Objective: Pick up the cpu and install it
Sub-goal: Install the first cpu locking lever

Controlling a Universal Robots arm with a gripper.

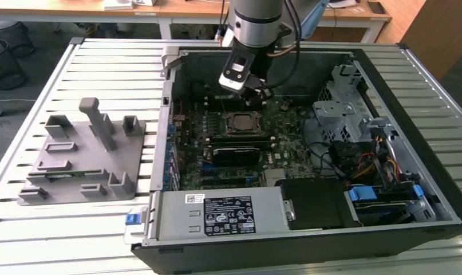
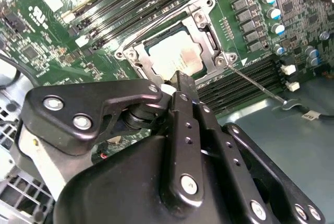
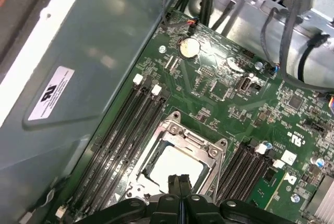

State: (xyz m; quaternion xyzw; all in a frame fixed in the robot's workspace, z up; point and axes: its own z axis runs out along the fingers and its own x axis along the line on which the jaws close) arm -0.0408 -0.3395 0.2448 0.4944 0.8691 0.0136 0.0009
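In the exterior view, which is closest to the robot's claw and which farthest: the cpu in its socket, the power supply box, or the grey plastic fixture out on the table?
From the gripper, nearest first:
1. The cpu, seated in the motherboard socket just below it.
2. The power supply box, along the case's near edge.
3. The grey plastic fixture, outside the case at the exterior view's left.

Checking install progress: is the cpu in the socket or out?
In. The cpu lies flat inside the socket frame in both wrist views, silvery top up. The gripper is just above it, fingers together and holding nothing.
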